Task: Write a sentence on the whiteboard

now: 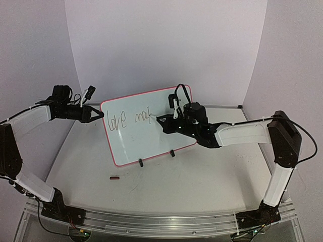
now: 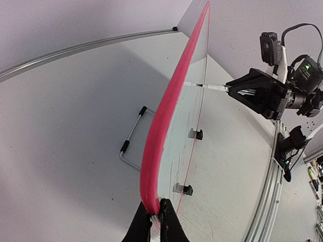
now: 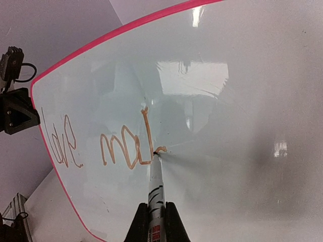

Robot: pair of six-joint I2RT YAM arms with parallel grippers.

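The whiteboard stands tilted on two black clip feet, its frame pink-red. My left gripper is shut on the board's upper left edge, with the frame pinched between its fingertips. My right gripper is shut on a white marker whose tip touches the board face. The sentence reads "love ma" plus the first strokes of another letter, in thin brownish lines. The marker tip sits at the end of the last stroke. In the left wrist view the marker meets the board nearly square on.
A small dark red cap lies on the table in front of the board. A bent wire stand lies behind the board. An aluminium rail runs along the near edge. White backdrop walls close in the back and sides.
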